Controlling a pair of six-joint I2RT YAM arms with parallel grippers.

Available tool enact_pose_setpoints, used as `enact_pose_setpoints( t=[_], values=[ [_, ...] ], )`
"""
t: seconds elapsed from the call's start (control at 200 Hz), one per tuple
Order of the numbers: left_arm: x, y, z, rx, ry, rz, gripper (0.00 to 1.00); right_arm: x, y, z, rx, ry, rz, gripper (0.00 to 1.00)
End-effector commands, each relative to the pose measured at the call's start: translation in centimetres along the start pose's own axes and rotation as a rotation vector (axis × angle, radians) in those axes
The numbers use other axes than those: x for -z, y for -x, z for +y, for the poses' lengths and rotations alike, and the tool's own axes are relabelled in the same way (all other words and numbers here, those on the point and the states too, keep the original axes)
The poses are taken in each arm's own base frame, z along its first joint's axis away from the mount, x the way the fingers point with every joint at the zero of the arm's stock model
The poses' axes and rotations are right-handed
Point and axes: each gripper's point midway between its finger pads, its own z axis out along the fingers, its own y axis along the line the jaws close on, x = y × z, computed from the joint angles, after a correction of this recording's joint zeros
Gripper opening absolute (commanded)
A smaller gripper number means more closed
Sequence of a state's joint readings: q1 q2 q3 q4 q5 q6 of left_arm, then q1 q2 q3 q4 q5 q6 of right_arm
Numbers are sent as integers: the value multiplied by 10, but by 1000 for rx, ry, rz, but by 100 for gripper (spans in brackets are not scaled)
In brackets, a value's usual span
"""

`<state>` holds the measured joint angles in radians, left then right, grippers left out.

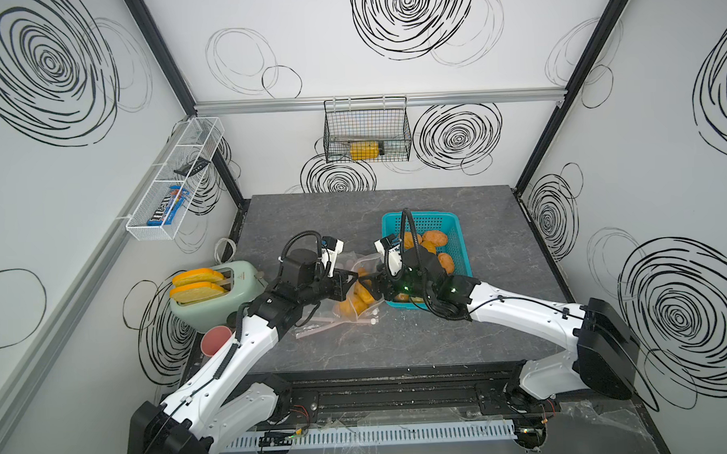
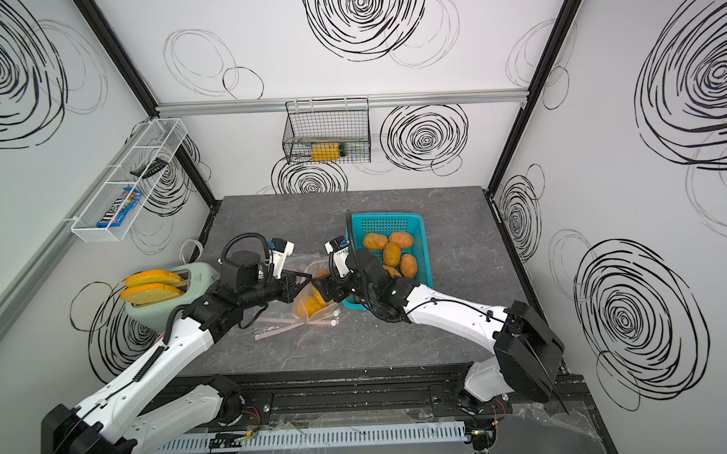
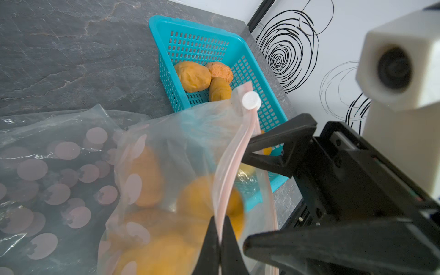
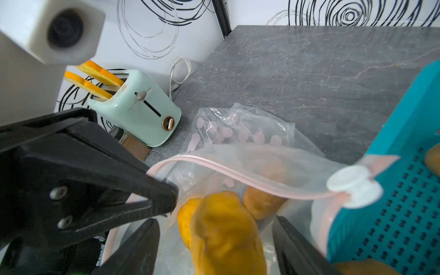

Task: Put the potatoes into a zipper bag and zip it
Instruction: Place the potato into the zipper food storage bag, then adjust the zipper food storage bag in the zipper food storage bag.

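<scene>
A clear zipper bag (image 1: 358,305) (image 2: 312,306) with a pink zip strip lies between both arms, its mouth held up. My left gripper (image 3: 220,220) (image 1: 352,283) is shut on the bag's rim (image 3: 238,147). My right gripper (image 4: 214,221) (image 1: 374,288) is open at the bag's mouth. An orange potato (image 4: 226,238) sits between its fingers with gaps on both sides. More potatoes (image 3: 147,176) show through the plastic. Several potatoes (image 1: 435,239) (image 2: 392,252) (image 3: 192,76) lie in the teal basket (image 1: 419,215) (image 2: 388,216). The white slider (image 3: 251,100) (image 4: 354,185) sits at the end of the zip.
A mint toaster (image 1: 214,299) (image 4: 135,107) with two toast slices (image 1: 197,277) stands at the table's left edge, a pink cup (image 1: 216,339) in front of it. Another bag with pink dots (image 3: 47,178) lies flat beside the held one. A wire basket (image 1: 366,130) hangs on the back wall.
</scene>
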<state>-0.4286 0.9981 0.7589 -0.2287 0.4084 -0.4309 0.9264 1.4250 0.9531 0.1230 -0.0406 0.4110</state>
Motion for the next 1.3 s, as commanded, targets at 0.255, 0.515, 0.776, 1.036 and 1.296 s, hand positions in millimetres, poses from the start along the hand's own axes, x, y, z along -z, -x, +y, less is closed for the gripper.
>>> enact_pose_setpoints(
  t=[0.255, 0.515, 0.776, 1.036, 1.296],
  values=[
    [6, 9, -5, -19, -22, -49, 0, 34, 38, 24, 116, 50, -66, 81],
    [6, 13, -6, -175, 55, 2, 0, 93, 59, 28, 337, 173, -257, 79],
    [38, 30, -25, -392, 171, -49, 0, 122, 70, -5, 456, 90, -323, 75],
    [50, 10, -28, -598, 134, -102, 0, 117, 27, 11, 743, 189, -287, 73],
    [40, -12, -25, -669, 95, -89, 0, 99, -22, 33, 1056, 280, -231, 64]
  ],
)
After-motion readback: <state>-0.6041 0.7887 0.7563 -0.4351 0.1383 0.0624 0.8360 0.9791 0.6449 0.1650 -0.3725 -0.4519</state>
